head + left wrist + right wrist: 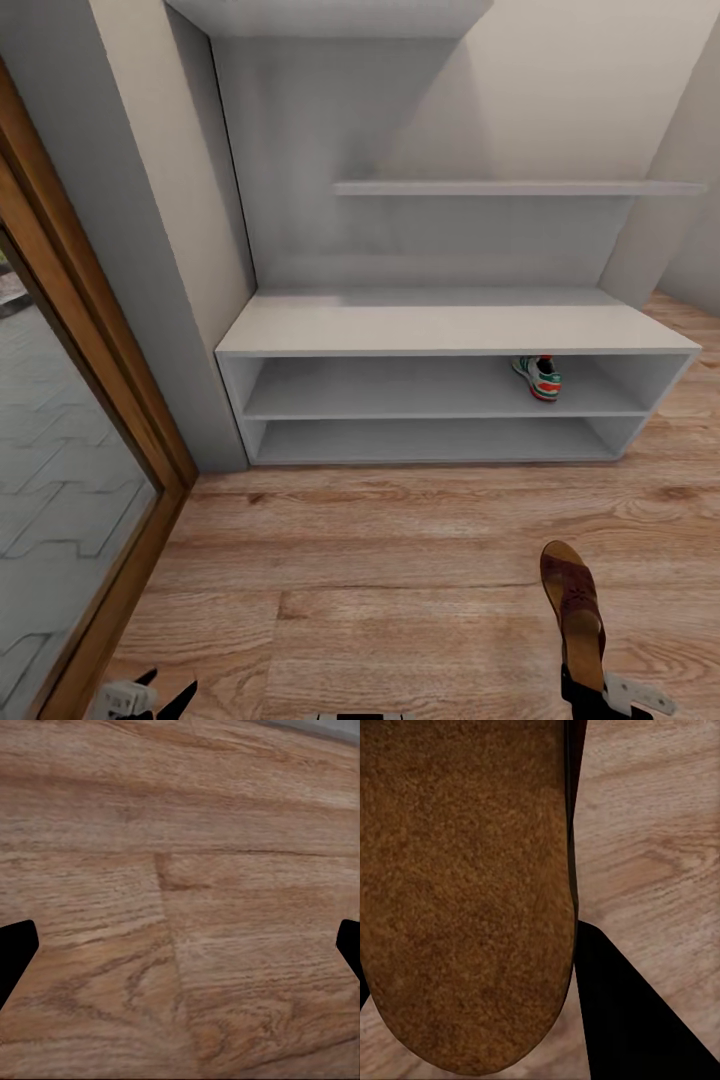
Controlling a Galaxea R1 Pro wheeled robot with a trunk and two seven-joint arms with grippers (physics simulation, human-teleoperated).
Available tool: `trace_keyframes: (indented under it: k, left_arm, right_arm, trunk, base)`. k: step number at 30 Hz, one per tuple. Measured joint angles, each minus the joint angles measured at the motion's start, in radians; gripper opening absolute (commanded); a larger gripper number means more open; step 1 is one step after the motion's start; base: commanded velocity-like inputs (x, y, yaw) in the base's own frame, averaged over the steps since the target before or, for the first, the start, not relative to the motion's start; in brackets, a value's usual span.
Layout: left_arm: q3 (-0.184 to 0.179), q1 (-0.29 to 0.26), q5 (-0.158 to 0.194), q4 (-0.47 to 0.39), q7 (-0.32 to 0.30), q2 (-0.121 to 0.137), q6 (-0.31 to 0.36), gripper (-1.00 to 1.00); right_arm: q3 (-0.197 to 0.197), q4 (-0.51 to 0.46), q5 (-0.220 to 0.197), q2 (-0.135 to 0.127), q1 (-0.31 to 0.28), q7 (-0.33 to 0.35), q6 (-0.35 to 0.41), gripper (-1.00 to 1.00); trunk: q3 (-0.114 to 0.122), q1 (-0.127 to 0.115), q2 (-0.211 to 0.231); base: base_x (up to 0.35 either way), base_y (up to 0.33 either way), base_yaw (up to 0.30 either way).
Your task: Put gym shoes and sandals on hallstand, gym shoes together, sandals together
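1. Sandal [573,612] in our right gripper [590,692]: the jaws are closed on its heel end, and its long axis runs straight forward from the gripper, toe toward the rack [440,335]. In the right wrist view the tan insole [465,885] lies close before the camera, one dark finger [622,1020] pressed beside it.
2. Our left gripper [150,697] hangs low over the floor [330,560] with nothing in it — the left wrist view has its fingertips [15,952] spread wide at the frame edges, bare planks between.
3. One gym shoe [539,377] already sits in the rack's upper slot, toward the right end, toe facing us. We cannot see the other gym shoe or the second sandal.
4. What the next move turns on, as we judge it: the rack stands ahead, well apart from the sandal's toe, and the sandal already points at it. The right arm carries the load and is on the gym shoe's side, so the sandal must go in clear of that shoe — leaving room beside it for its mate.
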Motion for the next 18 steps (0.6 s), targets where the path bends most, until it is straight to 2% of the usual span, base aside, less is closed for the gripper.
trace_keyframes:
  k: [4,6,9,12,13,15,16,18]
  left_arm:
    - [0.0,0.0,-0.036,0.001,0.001,-0.001,-0.013,1.0]
    - [0.0,0.0,-0.04,0.001,0.001,-0.001,-0.017,1.0]
    - [-0.002,0.0,-0.047,0.001,0.0,-0.001,-0.021,1.0]
    - [-0.009,0.0,-0.06,0.001,0.0,-0.002,-0.023,1.0]
    - [-0.014,0.0,-0.065,0.001,0.001,-0.002,-0.023,1.0]
    - [-0.019,0.0,-0.069,0.001,0.001,-0.002,-0.025,1.0]
    - [-0.022,0.0,-0.071,0.001,0.001,-0.003,-0.026,1.0]
    - [-0.025,0.0,-0.073,0.001,0.001,-0.004,-0.027,1.0]
  right_arm:
    - [0.0,0.001,0.0,0.0,0.0,0.0,0.0,-1.0]
    - [0.002,0.002,0.001,0.0,0.0,0.001,0.0,-1.0]
    - [0.026,0.0,0.002,0.0,0.0,0.002,0.003,-1.0]
    - [0.088,-0.004,0.002,0.001,-0.001,0.001,0.008,-1.0]
    - [0.131,-0.007,0.003,0.003,-0.001,-0.001,0.012,-1.0]
    - [0.175,-0.012,0.002,0.008,-0.001,-0.003,0.02,-1.0]
    - [0.216,-0.018,0.002,0.017,-0.003,-0.005,0.04,-1.0]
    - [0.259,-0.028,0.001,0.039,-0.01,-0.007,0.097,-1.0]
  trunk:
    - [0.0,0.0,0.0]
    - [0.0,0.0,0.0]
    - [0.0,0.0,0.0]
    - [0.0,0.0,0.0]
    - [0.0,0.0,0.0]
    - [0.0,0.0,0.0]
    - [0.0,0.0,0.0]
    - [0.0,0.0,0.0]
  base:
    - [0.0,0.0,0.0]
    - [0.0,0.0,0.0]
    - [0.0,0.0,0.0]
    - [0.0,0.0,0.0]
    - [0.0,0.0,0.0]
    - [0.0,0.0,0.0]
    - [0.0,0.0,0.0]
    - [0.0,0.0,0.0]
